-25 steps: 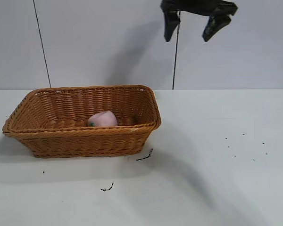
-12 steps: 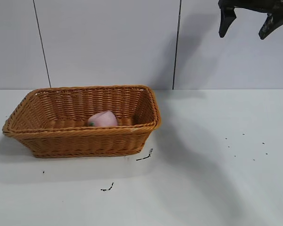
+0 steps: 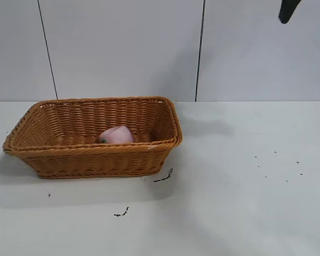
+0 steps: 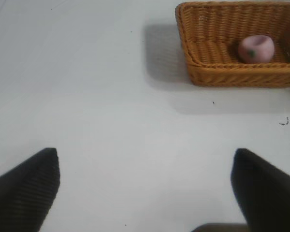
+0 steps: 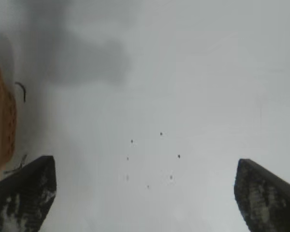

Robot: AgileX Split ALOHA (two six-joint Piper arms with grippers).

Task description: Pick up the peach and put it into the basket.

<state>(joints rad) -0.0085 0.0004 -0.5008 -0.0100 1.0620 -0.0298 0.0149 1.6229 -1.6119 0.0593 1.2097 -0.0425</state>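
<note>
Peach lodged in the basket, both hands empty and apart.

The peach point(image 3: 116, 135) was seen inside the basket point(image 3: 90, 154), near its front wall; the right hand point(image 5: 145, 193), fingers spread wide, was held high over bare desk point(image 3: 245, 202) well to the right, the left hand point(image 4: 145, 188) likewise spread, farther off.

Colours: orange-brown weave, pale pink fruit, white worktop.
Basket point(image 3: 90, 154) orange-brown woven wicker, braided rim. Peach point(image 3: 116, 135) pale pink, small green mark. Worktop point(image 3: 245, 202) white with scattered black specks at right, dark squiggles near basket. Wall point(image 3: 122, 48) pale grey, dark vertical seams. Right gripper point(image 5: 145, 193) fingers black, scuffed whitish.
</note>
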